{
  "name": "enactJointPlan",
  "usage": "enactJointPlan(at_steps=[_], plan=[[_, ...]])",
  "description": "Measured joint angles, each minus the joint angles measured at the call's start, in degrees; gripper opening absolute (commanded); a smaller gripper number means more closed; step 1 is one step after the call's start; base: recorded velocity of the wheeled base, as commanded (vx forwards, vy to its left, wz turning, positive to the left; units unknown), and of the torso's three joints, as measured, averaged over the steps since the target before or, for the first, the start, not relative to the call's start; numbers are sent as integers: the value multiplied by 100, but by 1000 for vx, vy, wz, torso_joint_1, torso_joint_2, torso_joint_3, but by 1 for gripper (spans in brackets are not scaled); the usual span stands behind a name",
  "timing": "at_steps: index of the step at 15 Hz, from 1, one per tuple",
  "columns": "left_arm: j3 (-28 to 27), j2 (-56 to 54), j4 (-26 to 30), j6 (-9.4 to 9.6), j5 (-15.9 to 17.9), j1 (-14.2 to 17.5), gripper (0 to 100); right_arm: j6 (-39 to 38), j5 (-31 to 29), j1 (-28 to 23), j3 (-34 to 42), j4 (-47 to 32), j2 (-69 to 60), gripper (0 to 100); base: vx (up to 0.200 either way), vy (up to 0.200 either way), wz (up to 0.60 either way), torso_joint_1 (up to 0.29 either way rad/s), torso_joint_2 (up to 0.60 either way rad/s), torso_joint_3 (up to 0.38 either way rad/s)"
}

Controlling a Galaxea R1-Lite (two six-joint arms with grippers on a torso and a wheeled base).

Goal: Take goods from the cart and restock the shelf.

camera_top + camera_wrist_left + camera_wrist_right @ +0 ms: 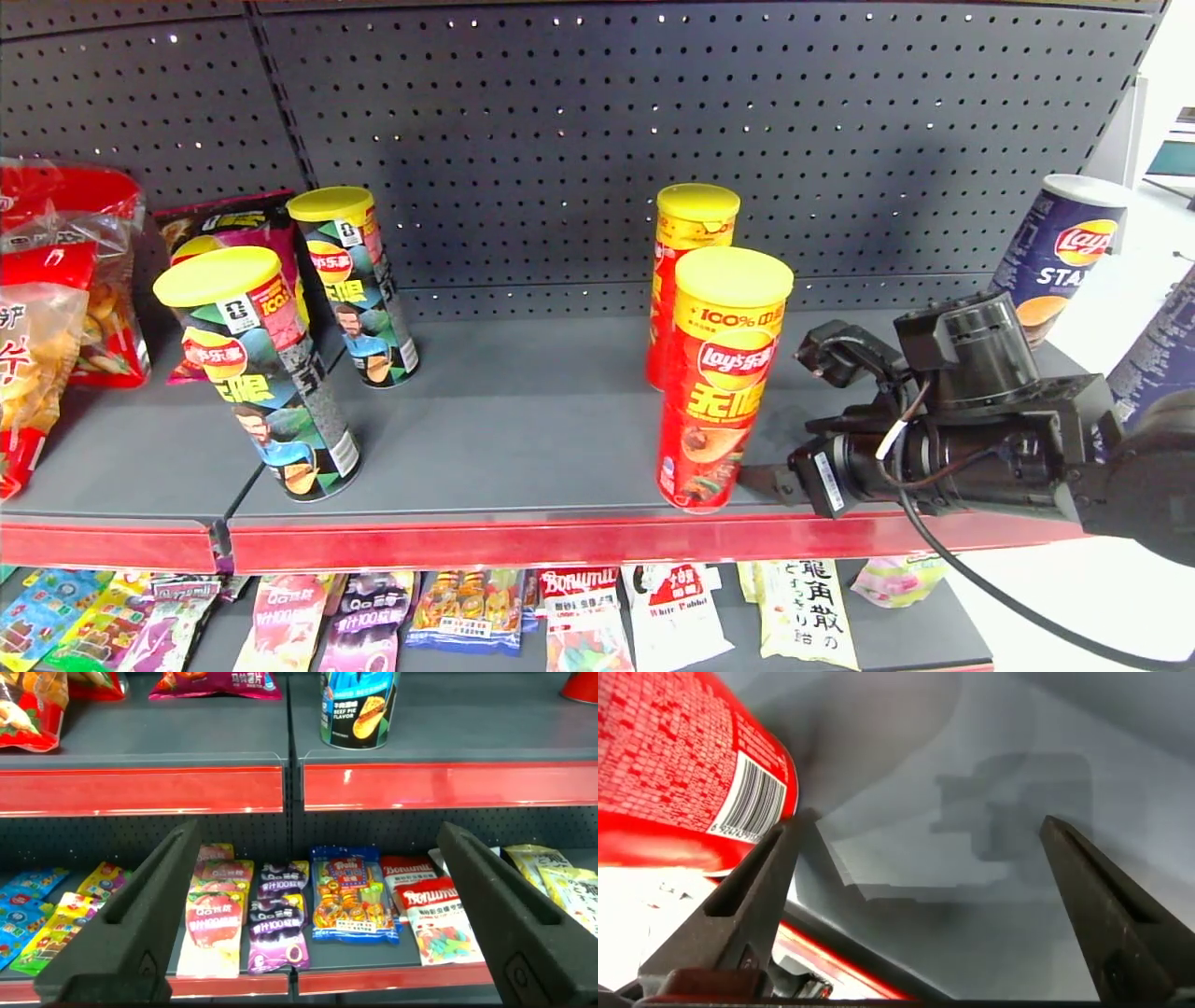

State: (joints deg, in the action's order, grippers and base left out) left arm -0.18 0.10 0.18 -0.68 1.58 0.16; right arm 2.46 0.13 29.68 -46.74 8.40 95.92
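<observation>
A red chip can with a yellow lid [724,373] stands upright near the front edge of the grey shelf [523,420]. My right gripper [770,478] is level with the can's base, just to its right, pointing at it. In the right wrist view this gripper [922,831] is open. The red can [682,765] lies outside the gap, against one finger [757,887]. A second red can [686,247] stands behind the first. My left gripper [318,835] is open and holds nothing, in front of the lower shelf of candy bags [350,896].
Two green-and-black cans [257,373] [355,285] stand on the shelf's left part, with snack bags [56,280] beyond them. A blue can [1064,247] leans at the far right end. A red lip [560,541] edges the shelf front. The pegboard [653,112] backs it.
</observation>
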Motion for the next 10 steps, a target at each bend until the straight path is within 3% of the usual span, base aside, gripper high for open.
enactJointPlan(at_steps=[10], plan=[[0,0,0,0,0,0,100,5,-23,107,-194,-30,135,100,0,0,0,0,0,0]])
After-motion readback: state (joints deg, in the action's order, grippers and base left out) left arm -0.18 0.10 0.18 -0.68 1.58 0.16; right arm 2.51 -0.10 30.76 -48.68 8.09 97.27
